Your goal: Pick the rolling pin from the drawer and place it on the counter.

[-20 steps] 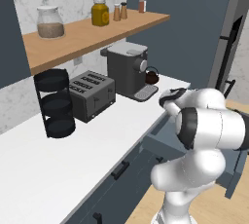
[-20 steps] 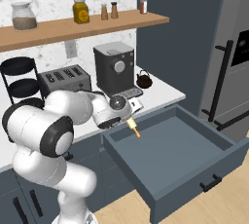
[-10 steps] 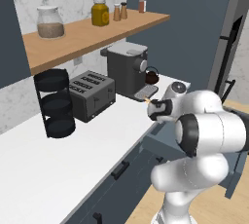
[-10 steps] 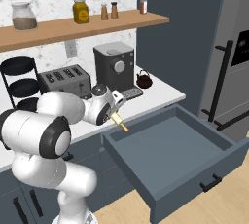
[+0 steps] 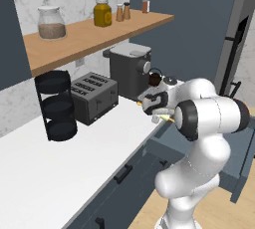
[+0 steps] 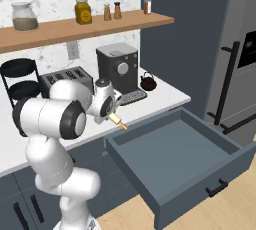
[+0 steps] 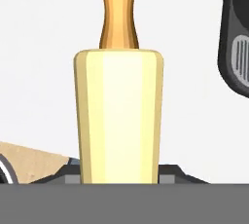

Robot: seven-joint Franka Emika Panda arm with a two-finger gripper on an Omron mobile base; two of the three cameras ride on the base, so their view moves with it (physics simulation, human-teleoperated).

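My gripper (image 6: 111, 112) is shut on the rolling pin (image 6: 119, 120), a pale tan cylinder with a darker orange handle. The pin hangs over the front edge of the white counter (image 6: 162, 94), just left of the open blue-grey drawer (image 6: 200, 186). In the left base view the gripper (image 5: 155, 107) holds the rolling pin (image 5: 166, 118) above the counter (image 5: 60, 173), near the coffee machine. The hand view looks along the rolling pin (image 7: 119, 121), its handle pointing up over the white counter (image 7: 39, 72). The drawer's inside looks bare.
A coffee machine (image 5: 130, 68), a small dark kettle (image 6: 147, 81), a toaster (image 5: 93, 97) and a black tiered rack (image 5: 57, 106) stand along the counter's back. Above them a wooden shelf (image 5: 84, 36) carries jars. A tall fridge (image 6: 235, 64) stands at the right.
The arm has carried the rolling pin from above the drawer's left corner leftward and back, over the counter's edge. The grip has stayed shut.
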